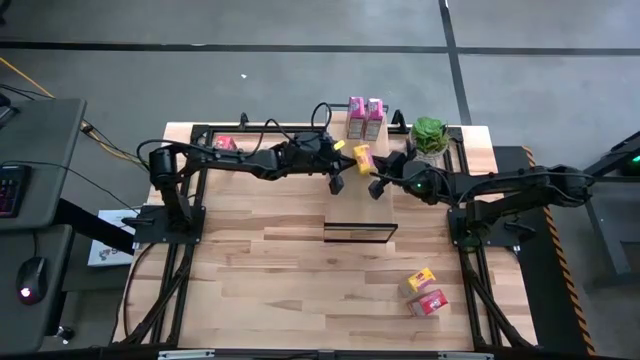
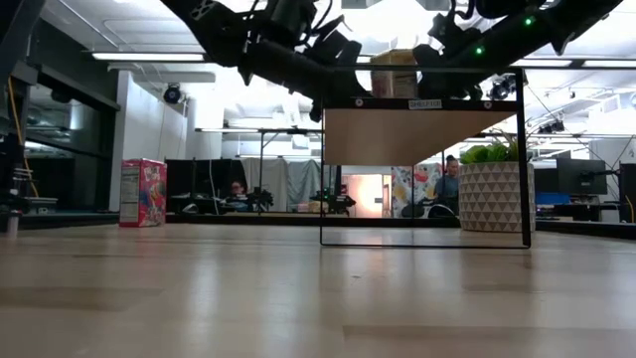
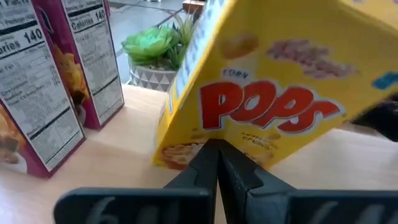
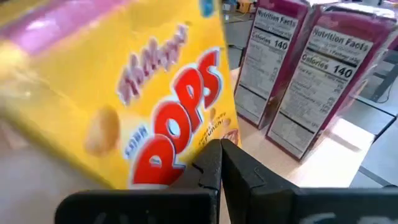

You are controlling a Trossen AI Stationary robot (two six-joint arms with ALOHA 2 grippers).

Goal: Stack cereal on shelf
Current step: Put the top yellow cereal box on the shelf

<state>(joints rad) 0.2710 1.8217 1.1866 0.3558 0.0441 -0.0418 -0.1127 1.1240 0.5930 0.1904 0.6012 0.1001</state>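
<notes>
From above, both arms reach toward the far middle of the wooden table (image 1: 260, 260). The left gripper (image 1: 337, 183) and the right gripper (image 1: 377, 187) sit near each other, either side of a yellow cereal box (image 1: 362, 158) that stands tilted between their fingertips. Two pink cereal boxes (image 1: 365, 118) stand side by side at the far edge, beside a potted plant (image 1: 430, 136). The shelf (image 1: 360, 231) runs from mid-table to the far edge, beneath the grippers. Another yellow box (image 1: 420, 282) and a red box (image 1: 429, 302) lie at the near right, and a further red box (image 1: 225, 144) shows behind the left arm.

At table level, the shelf (image 2: 422, 134) stands on its dark frame with one box (image 2: 396, 74) showing above it, though whether that box rests on the board or is held above it is hard to say. A red box (image 2: 143, 193) stands far left, the planter (image 2: 495, 189) right.

The left wrist camera shows its fingers (image 3: 202, 163) pressed together with nothing between them, tips at the foot of the tilted yellow box (image 3: 261, 87); the pink boxes (image 3: 59, 74) and plant (image 3: 155, 50) stand beyond.

The right wrist camera shows its fingers (image 4: 236, 165) likewise closed and empty, against the yellow box (image 4: 143, 99), pink boxes (image 4: 305, 68) behind.
</notes>
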